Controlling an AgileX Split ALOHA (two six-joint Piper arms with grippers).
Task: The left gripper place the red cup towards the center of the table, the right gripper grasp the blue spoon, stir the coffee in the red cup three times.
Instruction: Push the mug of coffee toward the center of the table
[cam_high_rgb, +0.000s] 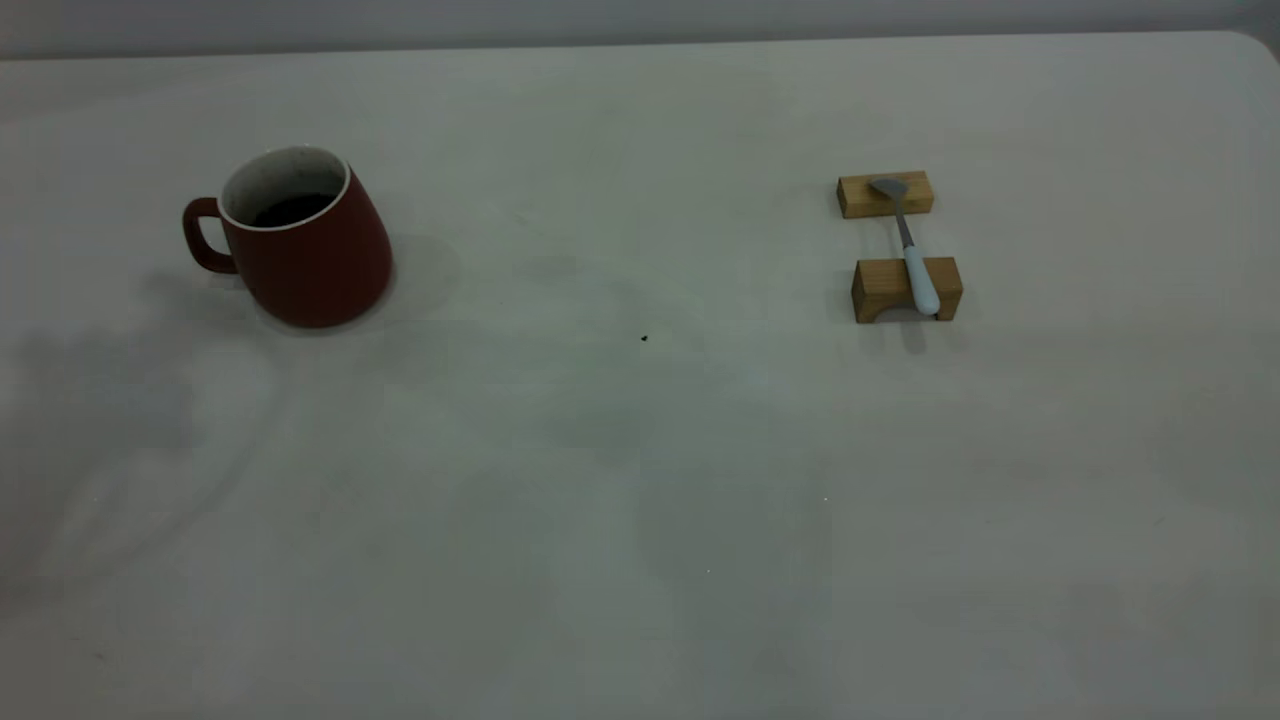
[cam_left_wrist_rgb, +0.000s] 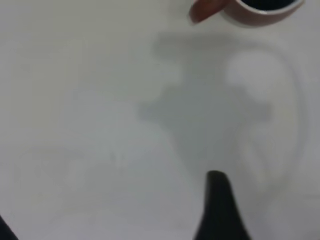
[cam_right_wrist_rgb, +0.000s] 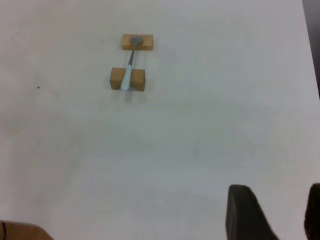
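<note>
The red cup (cam_high_rgb: 300, 240) stands upright at the left of the table (cam_high_rgb: 640, 480), handle pointing left, with dark coffee (cam_high_rgb: 290, 208) inside. The left wrist view catches only its rim and handle (cam_left_wrist_rgb: 250, 12), far ahead of my left gripper (cam_left_wrist_rgb: 250, 215); two black fingers show with nothing between them. The blue spoon (cam_high_rgb: 912, 250) lies across two wooden blocks at the right, bowl on the far block. In the right wrist view the spoon (cam_right_wrist_rgb: 129, 70) lies well ahead of my right gripper (cam_right_wrist_rgb: 277, 200), which is open and empty. Neither gripper appears in the exterior view.
The far wooden block (cam_high_rgb: 885, 193) and the near arched block (cam_high_rgb: 885, 290) carry the spoon. A tiny black speck (cam_high_rgb: 644, 338) lies mid-table. The table's edge (cam_right_wrist_rgb: 306, 50) runs beside the right arm, and a brown surface (cam_right_wrist_rgb: 20, 232) shows at that view's corner.
</note>
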